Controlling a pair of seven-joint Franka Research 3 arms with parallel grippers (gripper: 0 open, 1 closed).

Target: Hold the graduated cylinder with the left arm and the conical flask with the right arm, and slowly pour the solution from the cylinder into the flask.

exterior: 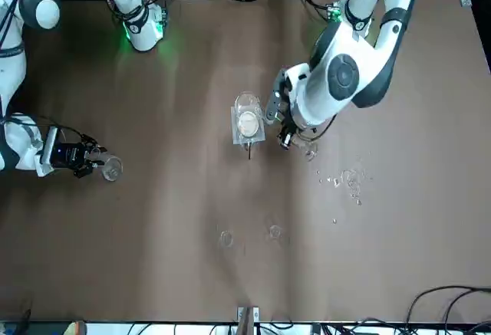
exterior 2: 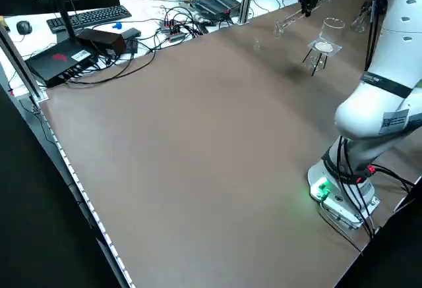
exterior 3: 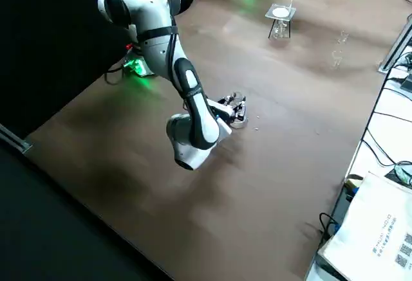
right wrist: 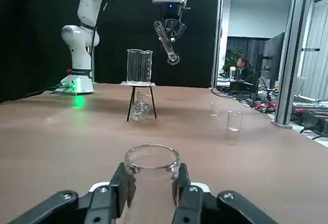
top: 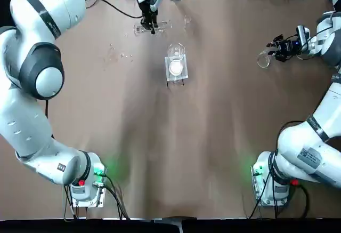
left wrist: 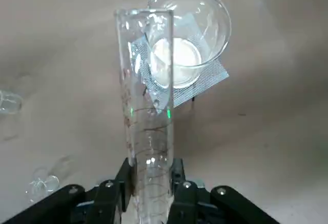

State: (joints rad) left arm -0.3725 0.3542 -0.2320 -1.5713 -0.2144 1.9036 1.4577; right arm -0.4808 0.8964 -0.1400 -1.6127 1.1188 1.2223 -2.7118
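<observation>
My left gripper (top: 151, 24) is raised over the far middle of the table, shut on the graduated cylinder (top: 144, 29). The slim clear tube (left wrist: 148, 126) is held tilted in the air, its grip point well above the foot. Seen from the right wrist, the cylinder (right wrist: 165, 42) slants down past the black fingers. At the right edge, my right gripper (top: 278, 49) lies low and level, part open around the neck of the conical flask (top: 263, 60). The flask's ringed mouth (right wrist: 151, 157) faces up between the fingertips. The two vessels are far apart.
A clear beaker (top: 176, 57) with a white disc stands on a black stand at the table's middle, close to the left gripper. Tiny glass pieces (top: 114, 54) lie to its left. Two small vials (exterior: 275, 232) stand near the far edge. Cables and desks lie beyond.
</observation>
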